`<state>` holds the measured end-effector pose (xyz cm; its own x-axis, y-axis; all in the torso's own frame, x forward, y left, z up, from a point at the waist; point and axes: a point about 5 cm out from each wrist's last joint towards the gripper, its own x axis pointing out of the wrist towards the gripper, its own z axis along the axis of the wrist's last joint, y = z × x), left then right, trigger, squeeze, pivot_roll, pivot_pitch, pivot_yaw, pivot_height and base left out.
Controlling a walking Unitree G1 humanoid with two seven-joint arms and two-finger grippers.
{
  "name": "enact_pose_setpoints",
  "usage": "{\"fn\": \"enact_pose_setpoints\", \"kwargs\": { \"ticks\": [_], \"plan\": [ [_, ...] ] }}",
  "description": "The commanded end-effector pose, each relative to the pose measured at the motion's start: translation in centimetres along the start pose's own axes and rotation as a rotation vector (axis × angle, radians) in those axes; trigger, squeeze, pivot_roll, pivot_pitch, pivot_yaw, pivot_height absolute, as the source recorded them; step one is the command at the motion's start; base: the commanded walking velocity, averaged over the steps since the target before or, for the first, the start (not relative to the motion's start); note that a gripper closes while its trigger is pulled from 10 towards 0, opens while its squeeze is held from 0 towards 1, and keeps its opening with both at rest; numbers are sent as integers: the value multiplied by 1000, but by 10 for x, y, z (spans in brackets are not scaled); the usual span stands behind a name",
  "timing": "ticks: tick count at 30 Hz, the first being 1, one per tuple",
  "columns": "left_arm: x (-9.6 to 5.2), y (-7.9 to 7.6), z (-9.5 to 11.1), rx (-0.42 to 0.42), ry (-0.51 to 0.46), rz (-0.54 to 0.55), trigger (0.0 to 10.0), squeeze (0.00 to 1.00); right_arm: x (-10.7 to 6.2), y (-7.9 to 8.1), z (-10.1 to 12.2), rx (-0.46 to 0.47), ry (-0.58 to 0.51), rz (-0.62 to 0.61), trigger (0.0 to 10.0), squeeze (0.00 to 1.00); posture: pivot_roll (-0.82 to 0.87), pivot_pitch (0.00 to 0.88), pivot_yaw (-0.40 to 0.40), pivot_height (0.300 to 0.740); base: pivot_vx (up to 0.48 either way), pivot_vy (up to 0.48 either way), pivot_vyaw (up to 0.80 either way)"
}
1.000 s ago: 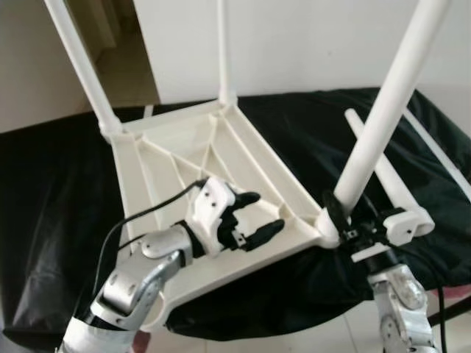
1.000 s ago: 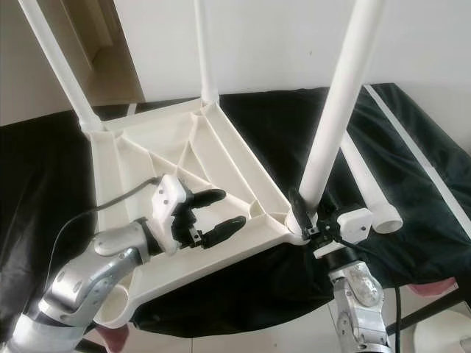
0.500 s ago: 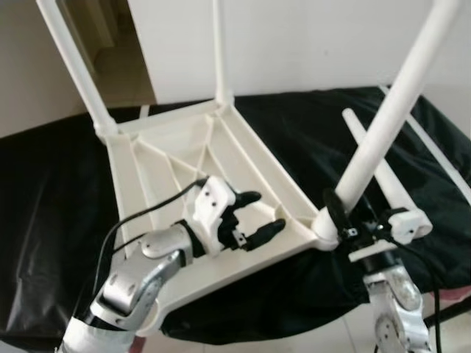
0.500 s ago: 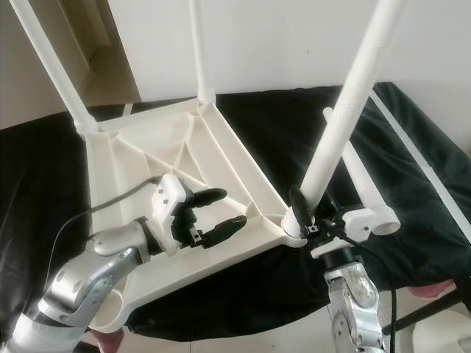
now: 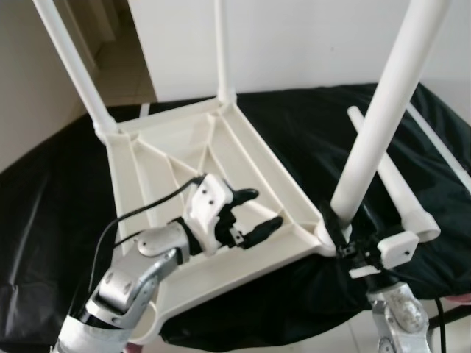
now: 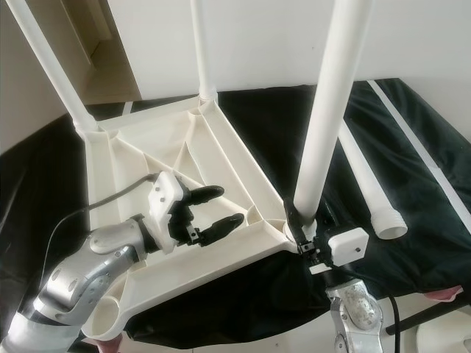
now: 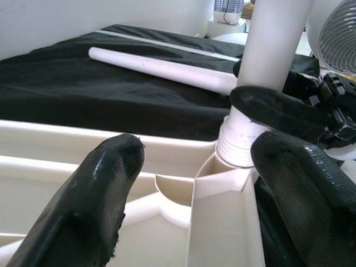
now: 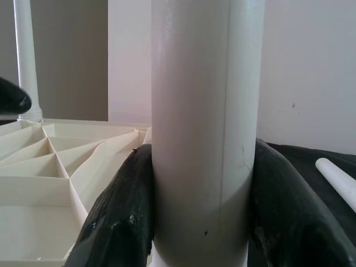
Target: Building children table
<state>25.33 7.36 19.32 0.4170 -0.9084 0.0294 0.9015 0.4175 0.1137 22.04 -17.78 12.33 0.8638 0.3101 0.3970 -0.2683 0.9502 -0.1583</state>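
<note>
The white plastic children table (image 5: 206,169) lies upside down on a surface draped in black cloth (image 5: 59,220), its ribbed underside facing up, and it reaches to the near edge of that surface, where one corner overhangs. What the cloth covers cannot be made out. Three legs stand up from the table's corners, and all of them are cut off by the top of the head views: the far left leg (image 5: 73,66), the far middle leg (image 5: 222,51) and the near right leg (image 5: 383,110). The near left corner shows an open round socket (image 6: 103,315) with no leg in it, partly hidden behind the left arm. The right end effector (image 6: 307,234) is clenched around the base of the near right leg just above its socket; in the right wrist view both black fingers (image 8: 119,217) press against the white tube on either side. The left end effector (image 5: 246,215) hovers over the ribs of the underside near that same corner with its fingers spread apart and grasping nothing; its wrist view shows a finger (image 7: 94,200) on each side of the corner socket. A loose leg (image 5: 390,176) lies flat on the cloth toward the right edge of the surface, its threaded end pointing to the near side. Behind stands a pale wall (image 5: 309,37), with a doorway (image 5: 118,51) at far left. A fan grille (image 7: 334,33) shows at the edge of the left wrist view, cut off.
</note>
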Motion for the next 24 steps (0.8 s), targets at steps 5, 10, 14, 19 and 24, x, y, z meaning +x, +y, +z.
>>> {"fn": "enact_pose_setpoints", "kwargs": {
  "ticks": [5, 10, 14, 19, 24],
  "plan": [
    [-4, -2, 1, -1, 13, -78, 10000, 0, -26, 16, -30, 112, 195, -22, 10000, 0, -47, 78, 106, 740, 0, 0, 0],
    [-4, 0, 2, 1, 18, -85, 10000, 0, -22, 13, -24, 92, 133, -68, 10000, 0, -43, 85, 125, 740, 0, 0, 0],
    [-7, 2, 3, 7, 31, -100, 10000, 0, -16, 12, -17, 35, 67, -98, 10000, 0, -38, 91, 159, 740, 0, 0, 0],
    [-7, 3, 5, 15, 37, -116, 10000, 0, -13, 20, -12, -46, 21, -66, 10000, 0, -36, 90, 177, 740, 0, 0, 0],
    [-6, 7, 9, 27, 42, -129, 10000, 0, -13, 26, -20, -43, 58, -87, 10000, 0, -37, 86, 189, 740, 0, 0, 0]
  ]
}}
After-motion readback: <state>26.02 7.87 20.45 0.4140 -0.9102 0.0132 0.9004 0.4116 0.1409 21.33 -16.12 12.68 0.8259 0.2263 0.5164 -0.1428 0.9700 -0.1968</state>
